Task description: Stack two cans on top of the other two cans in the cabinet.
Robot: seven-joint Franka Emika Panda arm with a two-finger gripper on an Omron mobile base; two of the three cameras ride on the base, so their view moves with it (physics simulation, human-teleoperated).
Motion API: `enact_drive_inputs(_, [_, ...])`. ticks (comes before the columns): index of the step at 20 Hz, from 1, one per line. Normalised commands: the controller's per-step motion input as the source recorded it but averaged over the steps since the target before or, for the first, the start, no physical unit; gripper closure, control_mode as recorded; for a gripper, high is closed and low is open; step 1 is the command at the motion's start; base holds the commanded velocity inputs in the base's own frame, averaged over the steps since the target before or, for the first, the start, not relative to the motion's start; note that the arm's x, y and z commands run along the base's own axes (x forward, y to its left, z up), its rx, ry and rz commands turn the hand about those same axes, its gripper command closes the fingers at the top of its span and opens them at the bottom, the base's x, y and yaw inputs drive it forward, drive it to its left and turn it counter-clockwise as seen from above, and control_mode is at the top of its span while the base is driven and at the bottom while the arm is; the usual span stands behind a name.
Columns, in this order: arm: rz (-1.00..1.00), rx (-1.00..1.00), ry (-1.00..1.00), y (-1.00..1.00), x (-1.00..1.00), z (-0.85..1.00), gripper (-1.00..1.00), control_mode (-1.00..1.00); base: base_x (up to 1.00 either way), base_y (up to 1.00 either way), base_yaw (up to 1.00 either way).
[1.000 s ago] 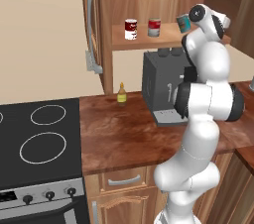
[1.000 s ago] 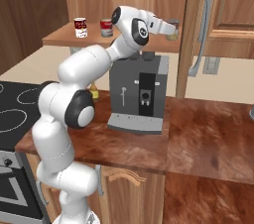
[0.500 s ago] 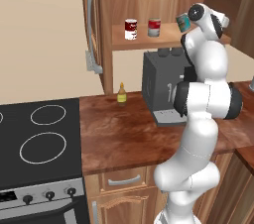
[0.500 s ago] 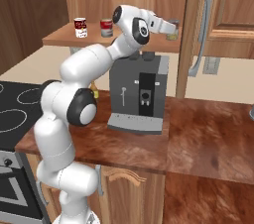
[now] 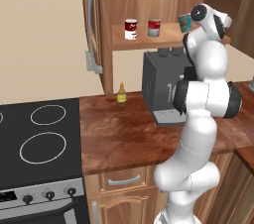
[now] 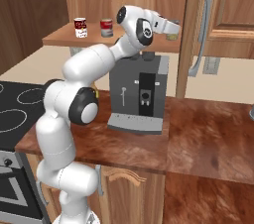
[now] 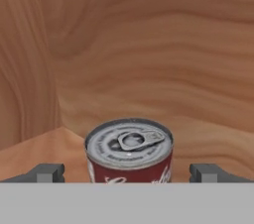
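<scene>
The hand [image 7: 129, 173] stands released, fingertips [image 7: 47, 173] spread either side of a dark red can with a silver pull-tab lid [image 7: 129, 151], not touching it. The left base view adds a teal can [image 5: 184, 22] by the wrist, a dark red, white-labelled can [image 5: 130, 28] and a red-over-grey can [image 5: 154, 27] upright on the brown wooden cabinet shelf [image 5: 139, 40].

base views: behind arm, left and right, share cabinet shelf [image 5: 149, 39] | hand view: close on shelf
</scene>
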Motion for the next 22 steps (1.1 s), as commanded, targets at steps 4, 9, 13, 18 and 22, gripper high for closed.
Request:
enact_drive_inputs(4, [0.0, 0.0, 0.0, -0.05, 0.0, 0.0, -1.0, -1.0, 0.0, 0.0, 0.0])
enact_drive_inputs(9, [0.0, 0.0, 0.0, 0.0, 0.0, -0.01, -1.0, -1.0, 0.0, 0.0, 0.0])
enact_drive_inputs(13, [0.0, 0.0, 0.0, 0.0, 0.0, 0.0, -1.0, -1.0, 0.0, 0.0, 0.0])
enact_drive_inputs(18, [0.0, 0.0, 0.0, 0.0, 0.0, -0.01, -1.0, -1.0, 0.0, 0.0, 0.0])
enact_drive_inputs(22, [0.0, 0.0, 0.0, 0.0, 0.03, -0.03, -1.0, -1.0, 0.0, 0.0, 0.0])
